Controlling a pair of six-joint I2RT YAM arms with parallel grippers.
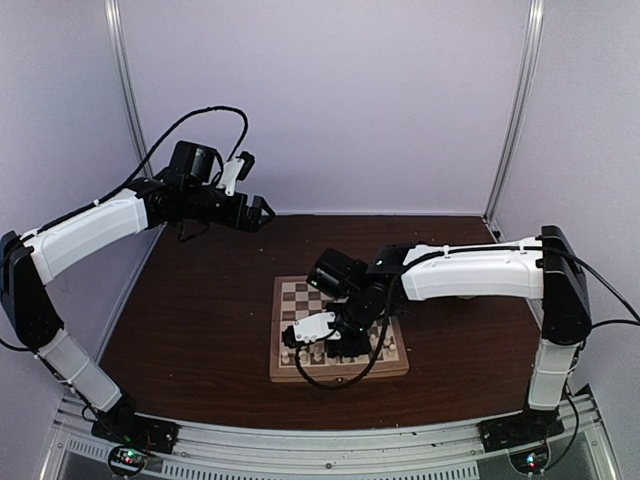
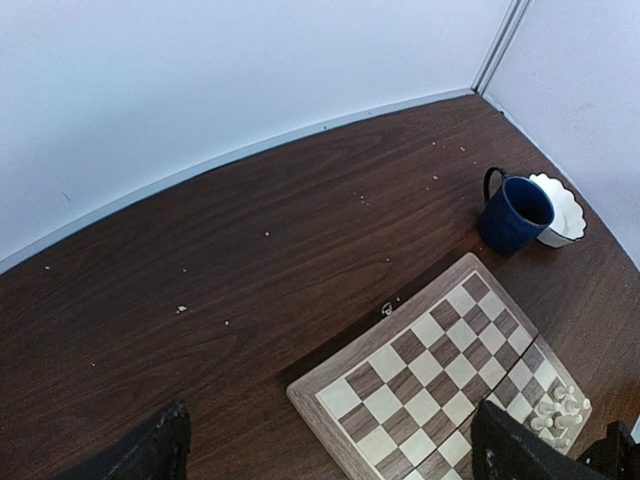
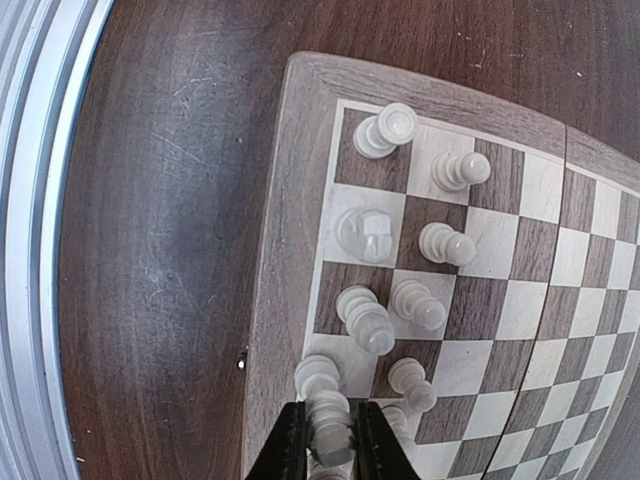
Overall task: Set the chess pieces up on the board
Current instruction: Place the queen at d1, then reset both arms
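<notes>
chess piece (image 3: 330, 440) in right gripper (image 3: 330, 418) partly cut off, type unclear

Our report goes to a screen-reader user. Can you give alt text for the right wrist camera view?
The right hand grips a cream chess piece at the edge of the board. Several more cream pieces stand in two rows near that corner, and the board lies on a dark wood table.

board (image 2: 440, 370) lower right | chess pieces (image 2: 558, 410) clustered at its right corner | blue mug (image 2: 515, 212) just beside white bowl (image 2: 565, 205)
</notes>
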